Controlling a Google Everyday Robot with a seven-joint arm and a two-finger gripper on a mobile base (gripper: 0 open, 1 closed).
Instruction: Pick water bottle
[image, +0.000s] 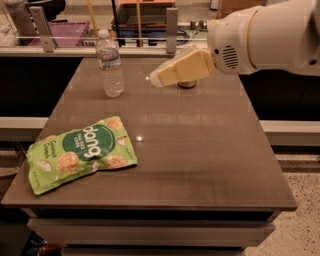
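Bottle (110, 65) was seen standing upright on the far left part of the table (200, 150), white-capped and touched by nothing. The gripper (156, 78) was held above the far middle of the table, right of the bottle and apart from it, carried by the white arm (270, 35) from the upper right, with most of a can (187, 84) hidden behind it; whether it was open or closed could not be told. A green snack bag (82, 152) was laid flat at the near left, well apart from the bottle.
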